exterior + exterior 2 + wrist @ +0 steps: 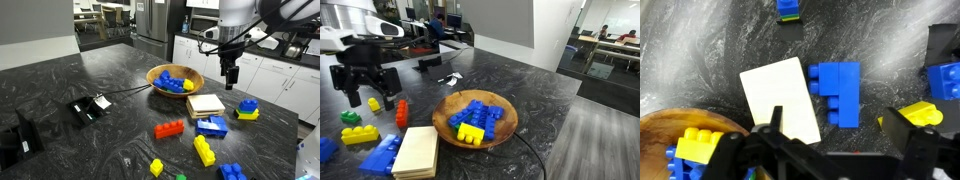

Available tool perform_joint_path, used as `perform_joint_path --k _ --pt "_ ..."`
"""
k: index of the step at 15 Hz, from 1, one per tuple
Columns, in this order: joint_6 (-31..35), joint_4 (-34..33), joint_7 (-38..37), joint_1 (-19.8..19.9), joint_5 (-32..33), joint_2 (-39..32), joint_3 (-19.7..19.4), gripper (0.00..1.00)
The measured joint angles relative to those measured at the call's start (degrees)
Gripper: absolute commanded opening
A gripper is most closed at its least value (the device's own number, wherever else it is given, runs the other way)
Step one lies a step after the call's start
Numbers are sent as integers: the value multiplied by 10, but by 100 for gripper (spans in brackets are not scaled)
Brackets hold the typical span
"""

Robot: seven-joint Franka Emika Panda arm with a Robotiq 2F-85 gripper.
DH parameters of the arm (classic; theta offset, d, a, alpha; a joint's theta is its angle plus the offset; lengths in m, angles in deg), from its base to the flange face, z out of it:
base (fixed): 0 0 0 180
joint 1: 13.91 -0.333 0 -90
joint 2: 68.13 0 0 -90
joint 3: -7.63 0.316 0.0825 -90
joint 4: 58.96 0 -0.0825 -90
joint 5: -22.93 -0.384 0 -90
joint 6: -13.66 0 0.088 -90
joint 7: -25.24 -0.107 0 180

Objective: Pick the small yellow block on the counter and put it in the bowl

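Near the front edge of the counter (110, 140), your small yellow block (156, 167) sits by itself, well apart from the bowl (176, 94). Red brick (168, 129) lies between them. Bowl holds blue and yellow bricks (172, 82). Just right of it, a flat wooden tile (205, 104), then your gripper (232, 84) hanging above the counter, jaws spread wide, nothing held; wrist view confirms the gap.
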Motion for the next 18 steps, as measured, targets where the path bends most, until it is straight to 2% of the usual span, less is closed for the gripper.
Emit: perform_joint_path --k 4,7,12,18 --pt "50 -4 -1 -12 12 -12 17 100" --pt "96 -17 -35 -23 15 -44 39 100" --pt "102 -61 -114 -32 25 -110 66 100" --pt "102 -66 -118 -32 27 -113 66 100"
